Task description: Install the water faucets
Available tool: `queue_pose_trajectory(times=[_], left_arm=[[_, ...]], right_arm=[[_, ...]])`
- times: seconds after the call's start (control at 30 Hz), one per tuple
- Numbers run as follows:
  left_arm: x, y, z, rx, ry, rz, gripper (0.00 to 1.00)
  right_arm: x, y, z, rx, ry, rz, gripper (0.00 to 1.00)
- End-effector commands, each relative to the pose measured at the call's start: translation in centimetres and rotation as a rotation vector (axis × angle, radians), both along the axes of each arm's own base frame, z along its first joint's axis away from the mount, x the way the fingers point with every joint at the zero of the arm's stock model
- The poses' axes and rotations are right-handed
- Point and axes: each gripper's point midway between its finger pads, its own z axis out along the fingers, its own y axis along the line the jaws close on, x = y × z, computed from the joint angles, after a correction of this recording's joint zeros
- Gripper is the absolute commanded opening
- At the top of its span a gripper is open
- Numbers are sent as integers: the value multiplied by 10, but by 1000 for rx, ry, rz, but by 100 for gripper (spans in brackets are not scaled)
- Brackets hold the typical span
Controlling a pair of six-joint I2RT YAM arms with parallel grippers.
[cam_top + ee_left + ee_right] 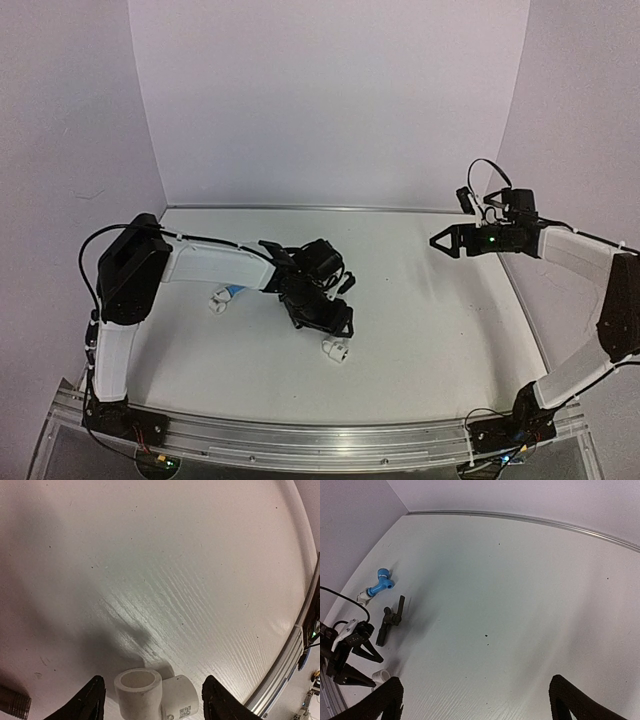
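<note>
The left gripper (154, 679) points down at the table (430, 330), its jaws partly apart on either side of a white pipe fitting (152, 696). There is a sliver of daylight on each side, so nothing is pinched. The right gripper (477, 678) hangs in the air well off to the side, jaws spread wide and holding nothing.

Pale lilac-white walls (330, 90) box the space in on three sides. The tabletop under both grippers is white, with a faint wood-grain ripple and a few dark specks. A metal strip runs where it meets the back wall, and an aluminium rail (320, 440) edges the near side.

The dark metal faucet (390, 621) lies flat just outside the left gripper. Its lever handle sticks out sideways, and in the left wrist view its threaded end shows just beyond one finger. The blue plastic faucet (379, 584) lies a little further out on that same side, well apart from the right gripper. One end of it touches a second white fitting (363, 598).

The fitting between the left jaws stands with one round socket facing up. Its side arm carries a small square code label (185, 711), and the print beside it is too fine to read.
</note>
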Motion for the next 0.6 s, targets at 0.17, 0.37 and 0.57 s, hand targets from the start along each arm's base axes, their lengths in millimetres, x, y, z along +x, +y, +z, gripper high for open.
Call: queue_pose_trajectory(times=[0.17, 0.37, 0.57], left_arm=[[5, 4, -13, 176, -45, 41, 54], [-2, 9, -21, 240, -59, 27, 41], [0, 14, -10, 239, -82, 42, 24]], right_arm=[[-6, 4, 20, 20, -61, 23, 98], [-6, 4, 20, 23, -61, 23, 98], [-6, 4, 20, 23, -60, 24, 98]])
